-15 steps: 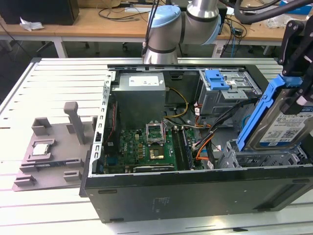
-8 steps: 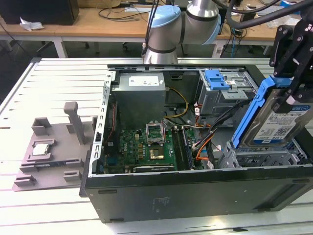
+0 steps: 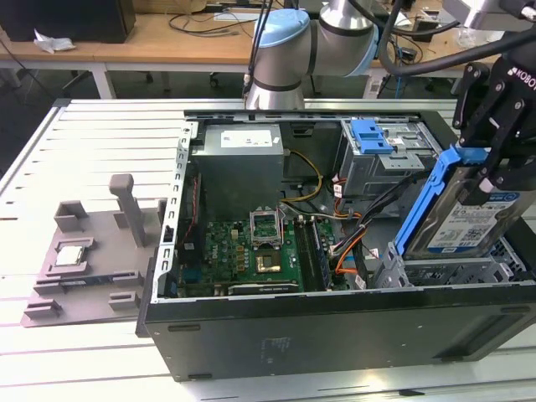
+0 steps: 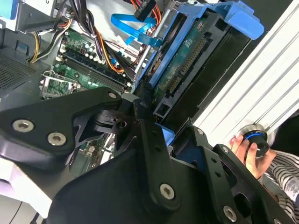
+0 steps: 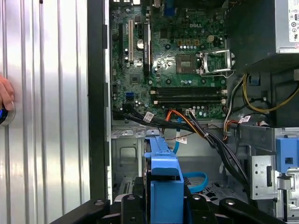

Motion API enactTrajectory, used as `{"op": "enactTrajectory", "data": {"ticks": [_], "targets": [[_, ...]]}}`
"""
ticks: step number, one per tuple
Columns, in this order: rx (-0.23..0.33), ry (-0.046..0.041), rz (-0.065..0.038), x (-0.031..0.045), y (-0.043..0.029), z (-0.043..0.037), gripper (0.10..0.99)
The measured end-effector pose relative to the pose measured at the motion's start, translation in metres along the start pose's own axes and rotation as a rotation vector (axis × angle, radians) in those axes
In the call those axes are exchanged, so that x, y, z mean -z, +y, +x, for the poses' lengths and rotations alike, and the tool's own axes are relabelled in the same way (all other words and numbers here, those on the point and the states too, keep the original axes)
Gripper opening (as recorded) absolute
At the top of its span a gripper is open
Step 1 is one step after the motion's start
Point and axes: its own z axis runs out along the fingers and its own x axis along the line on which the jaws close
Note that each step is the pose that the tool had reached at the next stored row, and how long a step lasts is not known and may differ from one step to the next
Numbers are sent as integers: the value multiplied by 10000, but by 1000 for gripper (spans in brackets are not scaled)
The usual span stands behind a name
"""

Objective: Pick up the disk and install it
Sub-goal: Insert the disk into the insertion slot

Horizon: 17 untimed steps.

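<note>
As I looked through the exterior view, the tool (image 3: 490,172) was pinching the disk (image 3: 471,219) by its upper end. It held the disk steeply tilted over the grey drive cage (image 3: 452,270) at the exterior view's right end of the open computer case (image 3: 335,331). The blue bracket (image 3: 423,201) ran along the disk's side that faced the motherboard (image 3: 251,251), and the printed label faced the camera. I could not tell whether the disk's lower edge touched the cage. A blue latch (image 3: 373,136) sat on another metal cage further back in the case. Well apart, on the worktop (image 3: 100,142) at the exterior view's left, a grey fixture (image 3: 84,276) carried a small square chip (image 3: 71,254).

In the second wrist view, the black fingers (image 4: 142,121) of the tool (image 4: 163,125) were pressed against the disk (image 4: 187,60), whose circuit-board underside showed within the bracket (image 4: 233,18). Beside the case, a person's hand (image 4: 244,150) rested on a blue-ringed knob (image 4: 254,139) on the slatted worktop (image 4: 261,79).

In the first wrist view, I saw the disk (image 5: 164,182) edge-on between the fingers (image 5: 128,205), above the drive cage, with the motherboard (image 5: 173,56) beyond it. The hand (image 5: 5,93) lay at the edge of the worktop (image 5: 46,116).
</note>
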Motion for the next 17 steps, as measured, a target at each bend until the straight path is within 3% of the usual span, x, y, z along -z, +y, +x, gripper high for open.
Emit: {"op": "enactTrajectory", "data": {"ticks": [5, 12, 17], "targets": [[0, -1, -1, -51, -1, 1, 369], [0, -1, -8, -251, -6, 3, 369], [0, 1, -8, -265, -6, 4, 369]]}}
